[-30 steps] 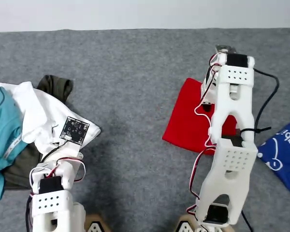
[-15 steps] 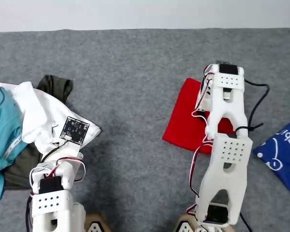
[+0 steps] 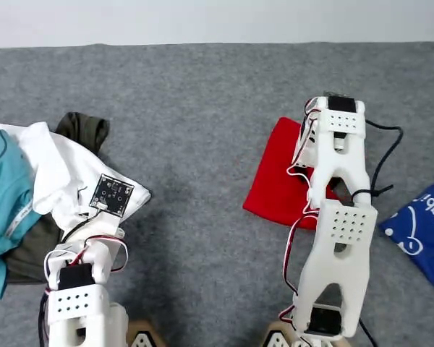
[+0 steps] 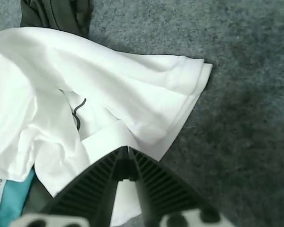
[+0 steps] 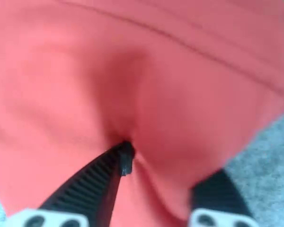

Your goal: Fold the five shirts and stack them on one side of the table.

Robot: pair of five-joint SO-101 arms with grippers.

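Right arm has pulled back and dropped over the red shirt point(image 3: 275, 181) since a second ago, with barely any shift in the last half second. Right gripper point(image 5: 170, 175) has its jaws parted, one tip dug into the cloth and puckering it; the other tip is blurred, contact unclear. Red shirt is folded, right of centre on the grey surface point(image 3: 188, 108), partly hidden under the arm. Left gripper point(image 4: 128, 158) is clenched over the crumpled white shirt point(image 4: 85, 80), which lies on the teal shirt point(image 3: 3, 188) and the dark olive shirt point(image 3: 83, 129) at the left edge. Blue shirt point(image 3: 427, 224) is cut off at the right edge
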